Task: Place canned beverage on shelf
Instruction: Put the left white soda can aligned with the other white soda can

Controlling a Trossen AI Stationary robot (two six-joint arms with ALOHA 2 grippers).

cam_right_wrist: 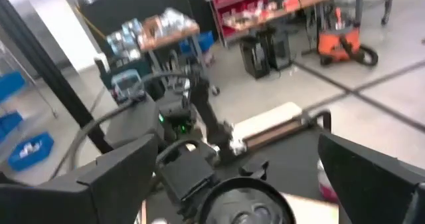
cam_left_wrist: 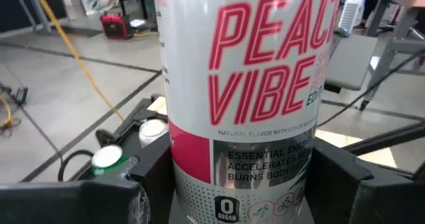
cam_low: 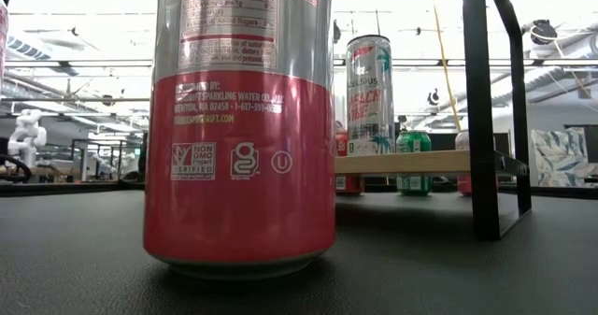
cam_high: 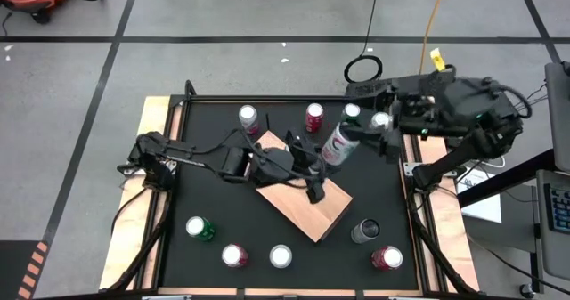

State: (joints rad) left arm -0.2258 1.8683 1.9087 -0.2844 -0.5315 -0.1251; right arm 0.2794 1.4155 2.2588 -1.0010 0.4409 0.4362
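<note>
A tall white-and-red can [cam_high: 338,145] is upright in my left gripper [cam_high: 318,168], which is shut on it over the far right part of the tan shelf board [cam_high: 307,206]. In the low view the can [cam_low: 370,95] has its bottom at the level of the board [cam_low: 420,162]; whether it stands on the board I cannot tell. My right gripper [cam_high: 374,133] is open just to the can's right. In the right wrist view its fingers stand wide apart on either side of the can's top [cam_right_wrist: 246,204], clear of it. My left gripper pinches the can's lower body [cam_left_wrist: 199,184] between its two fingers [cam_left_wrist: 129,187], one on each side. The fingers come nearly level from the table's left side and lie across the can. The can stays upright in the hold.
Loose cans stand on the black table: two at the far edge [cam_high: 249,116] [cam_high: 314,115], two by the far right corner [cam_high: 353,111] [cam_high: 380,120], several along the near edge [cam_high: 280,256]. A red can [cam_low: 241,119] stands close to the low camera. Black shelf posts [cam_low: 481,109] rise at the right.
</note>
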